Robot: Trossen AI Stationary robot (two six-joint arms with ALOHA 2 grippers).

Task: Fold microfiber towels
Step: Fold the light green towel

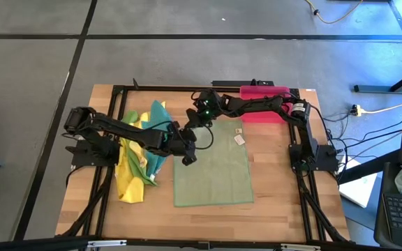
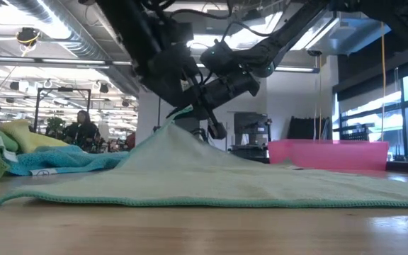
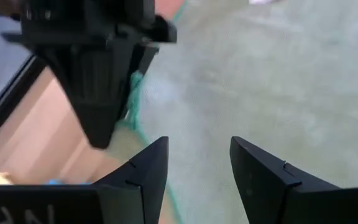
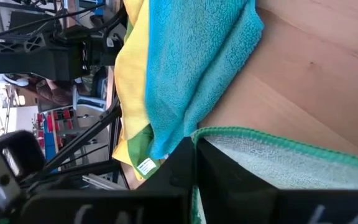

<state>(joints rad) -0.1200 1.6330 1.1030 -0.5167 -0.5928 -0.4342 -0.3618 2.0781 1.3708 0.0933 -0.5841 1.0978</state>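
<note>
While you watch from above, read the table as a clock face with twelve at the far edge.

Olive towel: your large pale olive towel (image 1: 213, 164) lies spread over the middle of the table (image 1: 278, 209), reaching toward six. Its corner at about eleven o'clock is lifted off the wood, so in the low view the cloth rises to a peak (image 2: 183, 142) and slopes down flat on both sides. A small white tag (image 1: 239, 139) sits on it toward one o'clock.

Right gripper: your right gripper (image 1: 199, 113) hangs over that raised corner, fingers pressed together on the green-stitched hem of the olive towel; its wrist view shows the hem (image 4: 260, 140) running in between the dark fingers.

Left gripper: your left gripper (image 1: 187, 155) sits at the towel's nine o'clock edge, just below the right one, fingers (image 3: 145, 171) spread apart over the cloth with nothing between them.

Other towels: the yellow towels (image 1: 131, 178), the teal towel (image 1: 158, 115) and a bright green towel (image 1: 130, 120) lie heaped together at nine o'clock, under the left arm.

Tray: your pink tray (image 1: 264, 111) rests at one o'clock near the far edge, apart from the olive towel.
</note>
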